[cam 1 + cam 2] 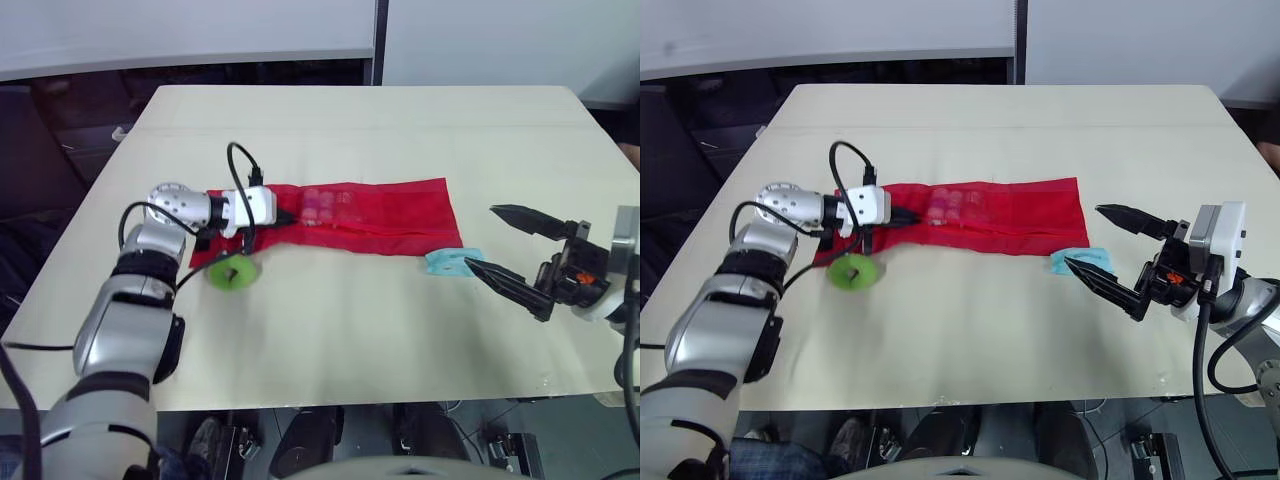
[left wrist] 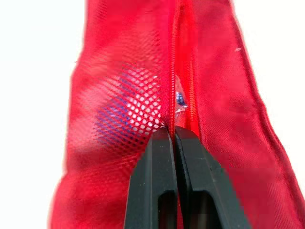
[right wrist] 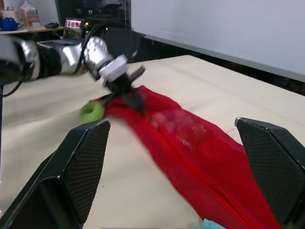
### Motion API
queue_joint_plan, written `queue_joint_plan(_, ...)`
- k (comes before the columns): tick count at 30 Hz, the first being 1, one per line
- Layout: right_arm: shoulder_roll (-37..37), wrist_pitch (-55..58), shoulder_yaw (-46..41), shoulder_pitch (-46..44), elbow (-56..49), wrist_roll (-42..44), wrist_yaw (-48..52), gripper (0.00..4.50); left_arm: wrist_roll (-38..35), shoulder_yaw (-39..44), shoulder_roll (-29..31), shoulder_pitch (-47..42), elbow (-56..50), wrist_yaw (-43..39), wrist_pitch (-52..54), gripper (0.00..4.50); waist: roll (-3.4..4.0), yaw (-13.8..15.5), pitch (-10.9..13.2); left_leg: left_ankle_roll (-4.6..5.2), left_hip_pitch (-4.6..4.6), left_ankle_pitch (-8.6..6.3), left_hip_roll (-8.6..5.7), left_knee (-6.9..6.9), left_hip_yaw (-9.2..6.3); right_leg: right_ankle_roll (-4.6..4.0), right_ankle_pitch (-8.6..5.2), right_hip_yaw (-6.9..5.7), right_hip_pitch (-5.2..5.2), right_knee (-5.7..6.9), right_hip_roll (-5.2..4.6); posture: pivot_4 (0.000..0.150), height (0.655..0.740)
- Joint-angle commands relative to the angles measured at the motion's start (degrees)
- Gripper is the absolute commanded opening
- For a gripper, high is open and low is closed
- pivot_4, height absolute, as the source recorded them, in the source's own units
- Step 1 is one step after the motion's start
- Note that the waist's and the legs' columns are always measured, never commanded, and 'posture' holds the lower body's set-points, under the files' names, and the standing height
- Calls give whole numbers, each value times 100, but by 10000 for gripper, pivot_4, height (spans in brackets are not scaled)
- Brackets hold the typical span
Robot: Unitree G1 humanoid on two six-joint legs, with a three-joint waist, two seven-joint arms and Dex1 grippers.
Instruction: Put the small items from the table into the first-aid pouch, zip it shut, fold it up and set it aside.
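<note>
left gripper (image 2: 172,136) — fingers pinched together on the zip line of the red mesh pouch (image 1: 380,215), near its left end | right gripper (image 1: 480,237) — fingers spread wide, holding nothing, just right of the light-blue packet (image 1: 452,262) | pouch lies flat across the table (image 1: 400,130); packet touches its front right corner; green ring (image 1: 233,273) beside its front left end

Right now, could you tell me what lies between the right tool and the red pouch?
A light-blue packet, by the red pouch's near right corner, just ahead of the open right tool; the left eye view shows it.
</note>
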Motion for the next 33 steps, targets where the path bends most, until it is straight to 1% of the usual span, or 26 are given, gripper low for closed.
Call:
queue_joint_plan(1, -5, -112, -69, -90, -88, 26, 10, 45000, 427, -73, 14, -262, 478, 542, -254, 746, 0, -25, 0, -2, 1, 1, -1, 0, 3, 2, 1, 5, 0, -1, 0, 1500, 7368)
queue_joint_plan(7, -40, -109, -81, -166, -30, -1, 62, 45000, 831, -134, -82, -470, 766, 952, -280, 746, -4, -125, 3, -5, -3, 3, 0, 0, 0, 2, 1, 4, -3, -2, 1, 1500, 7368)
queue_joint_plan(11, -24, -110, -92, -139, -58, -26, 56, 45000, 919, -100, -91, -457, 806, 876, -228, 746, -5, -130, 4, 7, -2, -4, 0, 1, 0, 3, 1, 3, -2, 3, 1, 1500, 7368)
queue_joint_plan(12, -20, -117, -102, -115, -66, -41, 57, 45000, 920, -79, -82, -453, 806, 866, -234, 4872, -5, -132, 4, 8, -1, -5, 0, 1, 0, 3, 1, 3, -3, 3, 1, 1500, 7368)
queue_joint_plan(13, -17, -123, -115, -88, -75, -56, 57, 45000, 885, -37, -76, -447, 809, 784, -214, 6459, -5, -133, 4, 8, -1, -5, 0, 1, 0, 3, 1, 3, -3, 5, 1, 1500, 7368)
queue_joint_plan(15, -16, -139, -225, 7, -65, -60, 73, 45000, 733, 98, -72, -437, 805, 535, -190, 13987, -5, -135, 4, 8, -1, -5, 0, 1, -1, 3, 1, 3, -3, 5, 1, 1500, 7368)
queue_joint_plan(16, -41, -152, -328, 95, -40, -79, 113, 45000, 593, 206, -81, -435, 798, 303, -152, 20081, -5, -137, 4, 7, -1, -4, 0, 1, -1, 3, 1, 3, -3, 5, 1, 1500, 7368)
queue_joint_plan(17, -68, -161, -448, 189, -9, -86, 156, 45000, 417, 333, -100, -438, 778, 35, -120, 23308, -5, -137, 4, 5, -2, -3, 0, 1, -1, 3, 1, 2, -3, 5, 1, 1500, 7368)
queue_joint_plan(18, -87, -166, -538, 260, 13, -88, 190, 45000, 281, 437, -124, -441, 760, -168, -85, 29177, -5, -136, 4, 3, -3, -2, 0, 2, -1, 3, 1, 2, -4, 5, 1, 1500, 7368)
queue_joint_plan(19, -101, -169, -617, 324, 26, -89, 219, 45000, 157, 536, -157, -445, 739, -355, -43, 33418, -5, -137, 4, 2, -3, -1, 0, 2, 1, 3, 1, 2, -3, 4, 1, 1500, 7368)
queue_joint_plan(21, -124, -176, -755, 460, 38, -100, 271, 45000, -58, 703, -265, -467, 677, -624, 56, 44079, -5, -133, 4, 3, -3, -2, 0, 3, 3, 3, 1, 4, -3, 3, 0, 1500, 7368)
queue_joint_plan(22, -128, -181, -838, 538, 39, -97, 286, 45000, -135, 757, -335, -480, 635, -703, 109, 44647, -5, -126, 4, 3, -2, -2, 0, 5, 3, 3, 1, 4, -3, 4, 0, 1500, 7368)
queue_joint_plan(27, -137, -132, -1316, 1030, -111, -29, 296, 45000, -400, 849, -838, -438, 287, -972, 540, 44647, -5, -125, 4, 9, -1, -5, 0, 10, -1, 3, 1, 1, -1, 12, 0, 1500, 7368)
queue_joint_plan(33, -116, -162, -1994, 1696, -343, -194, 192, 45000, -270, 639, -1756, -409, -71, -505, 1264, 44647, -6, -126, 4, 10, 3, -5, -2, 13, 3, 4, 1, 6, 3, 17, 0, 1500, 7368)
